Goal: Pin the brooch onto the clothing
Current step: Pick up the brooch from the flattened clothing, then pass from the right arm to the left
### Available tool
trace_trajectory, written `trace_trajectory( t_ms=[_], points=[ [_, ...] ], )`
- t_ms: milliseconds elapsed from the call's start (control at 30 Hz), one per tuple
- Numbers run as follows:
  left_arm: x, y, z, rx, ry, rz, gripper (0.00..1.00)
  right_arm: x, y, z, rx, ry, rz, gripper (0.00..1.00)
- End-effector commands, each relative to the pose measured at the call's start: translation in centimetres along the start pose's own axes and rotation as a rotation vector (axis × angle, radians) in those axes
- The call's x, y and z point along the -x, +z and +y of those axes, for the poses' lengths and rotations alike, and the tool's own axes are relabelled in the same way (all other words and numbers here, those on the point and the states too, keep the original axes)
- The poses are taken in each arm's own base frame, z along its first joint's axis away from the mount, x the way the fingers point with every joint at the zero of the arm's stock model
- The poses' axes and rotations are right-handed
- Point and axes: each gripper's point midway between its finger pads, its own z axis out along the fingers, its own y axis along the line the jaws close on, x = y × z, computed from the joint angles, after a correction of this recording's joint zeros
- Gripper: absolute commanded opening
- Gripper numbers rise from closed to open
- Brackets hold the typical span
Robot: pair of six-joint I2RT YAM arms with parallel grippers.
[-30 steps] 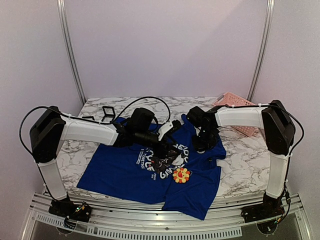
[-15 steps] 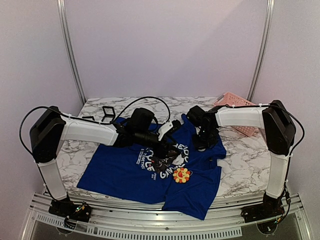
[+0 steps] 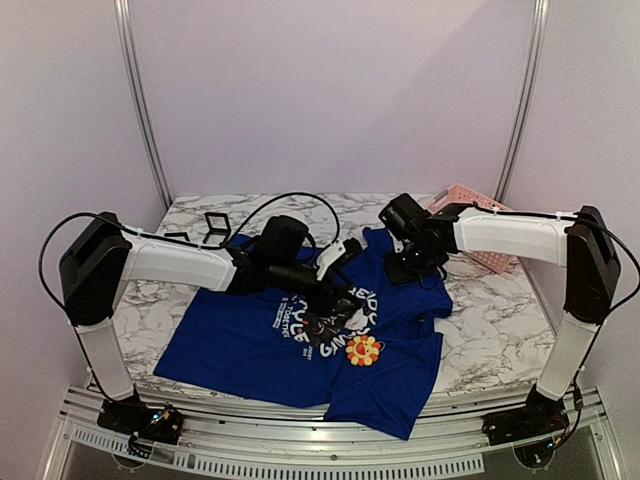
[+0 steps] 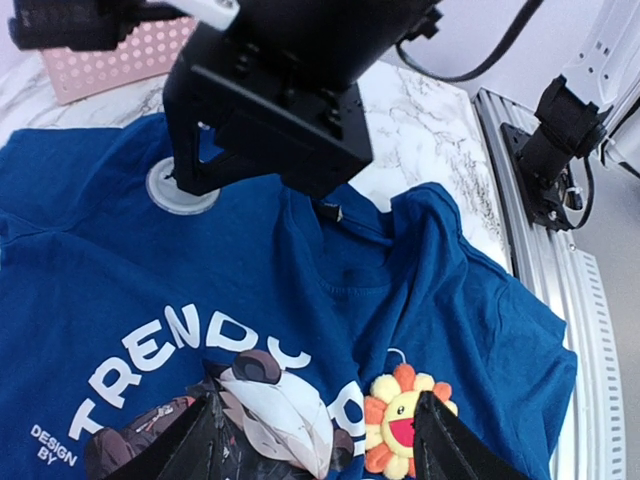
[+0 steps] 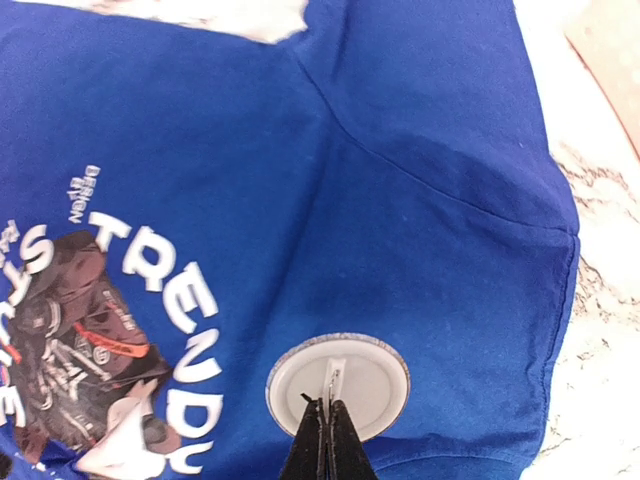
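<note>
Pinning stage; I judge the fastening not yet done. The brooch [image 4: 405, 420] lies face up on the clothing [image 4: 120, 270], at the edge of the panda print [image 4: 265, 400]. My left pincer [image 4: 320, 445], jaws apart, straddles print and brooch. My right pincer [image 5: 325, 445], jaws together, meets a round white disc [image 5: 365, 375] just beside the print's lettering. The next move, as I judge it, calls for bringing disc and brooch together.

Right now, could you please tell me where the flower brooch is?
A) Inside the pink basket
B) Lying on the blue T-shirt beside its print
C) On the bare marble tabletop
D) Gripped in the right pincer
B, since the flower brooch lies flat on the blue T-shirt, right at the edge of the shirt's printed lettering.
</note>
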Motion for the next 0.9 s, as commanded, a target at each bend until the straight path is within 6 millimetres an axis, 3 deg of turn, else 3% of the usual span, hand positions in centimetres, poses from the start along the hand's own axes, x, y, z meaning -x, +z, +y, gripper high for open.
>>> trace_trajectory(
  t_ms=[0,233,433,533,667,867],
  points=[
    [2.2,-1.0,0.3,-0.028,-0.043,-0.056,0.65,2.6,-4.9,3.5,0.157,-0.072,-0.194,0.0],
    [5.1,-2.3,-0.1,-0.141,-0.203,-0.159,0.73,2.7,-9.5,6.7,0.303,-0.173,-0.366,0.0],
    [7.1,-2.8,0.6,-0.136,-0.279,-0.21,0.7,2.1,-11.2,8.9,0.359,-0.244,-0.42,0.0],
    [7.4,-3.0,0.7,-0.139,-0.292,-0.216,0.65,1.9,-11.7,9.6,0.38,-0.273,-0.434,0.0],
    [6.8,-2.8,1.0,-0.129,-0.311,-0.202,0.47,1.8,-12.5,10.5,0.411,-0.303,-0.458,0.0],
    [6.9,-3.0,0.7,-0.142,-0.302,-0.2,0.29,1.5,-12.6,10.5,0.414,-0.311,-0.458,0.0]
  ],
)
